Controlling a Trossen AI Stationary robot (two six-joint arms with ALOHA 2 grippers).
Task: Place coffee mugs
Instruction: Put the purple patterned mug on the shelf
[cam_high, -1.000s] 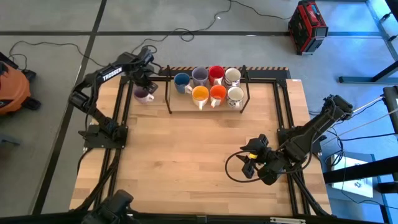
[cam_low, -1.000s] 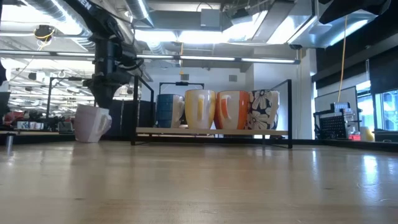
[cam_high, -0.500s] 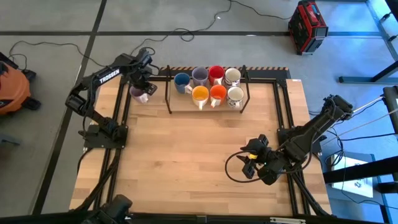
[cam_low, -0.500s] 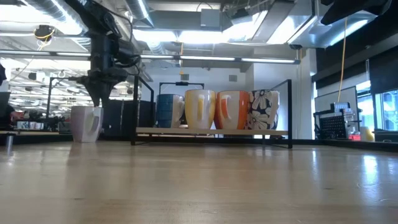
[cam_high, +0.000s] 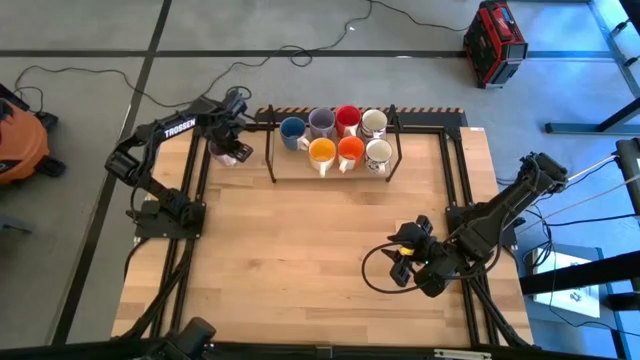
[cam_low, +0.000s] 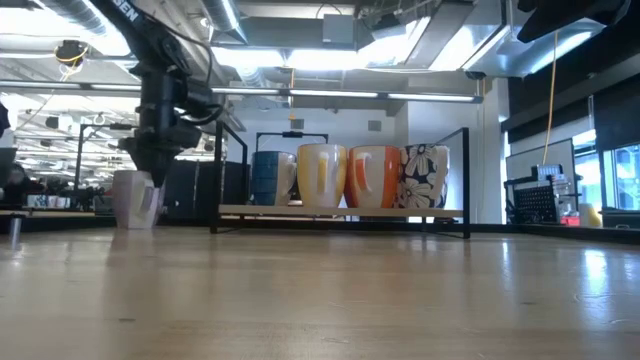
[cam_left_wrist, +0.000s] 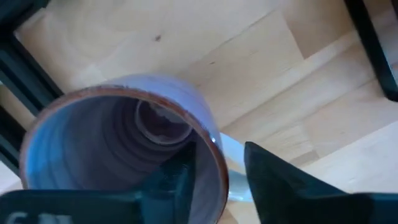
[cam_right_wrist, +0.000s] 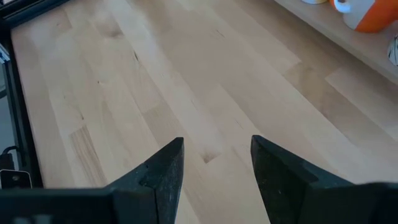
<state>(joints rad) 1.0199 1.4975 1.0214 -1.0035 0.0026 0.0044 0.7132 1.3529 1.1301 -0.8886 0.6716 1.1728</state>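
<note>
Mugs of seven colours stand in two rows on the low wooden rack (cam_high: 300, 170) with its black metal frame at the far side of the pale wooden table (cam_high: 310, 250): a blue mug (cam_high: 292, 130), a lilac mug (cam_high: 321, 122), a red mug (cam_high: 347, 119) and a cream mug (cam_high: 373, 122) behind, and a yellow-orange mug (cam_high: 322, 152), an orange mug (cam_high: 350, 151) and a white flower-patterned mug (cam_high: 378, 153) in front. An eighth, a pale lilac-purple ceramic mug (cam_left_wrist: 118, 149), stands on the table just beside the rack's left end (outside the frame). The left gripper (cam_high: 226, 148) is closing on its rim, one finger inside the mug and one outside. The right gripper (cam_right_wrist: 214, 168) hangs over bare table near the right edge, well apart from the rack, its fingers spread with nothing between them.
</note>
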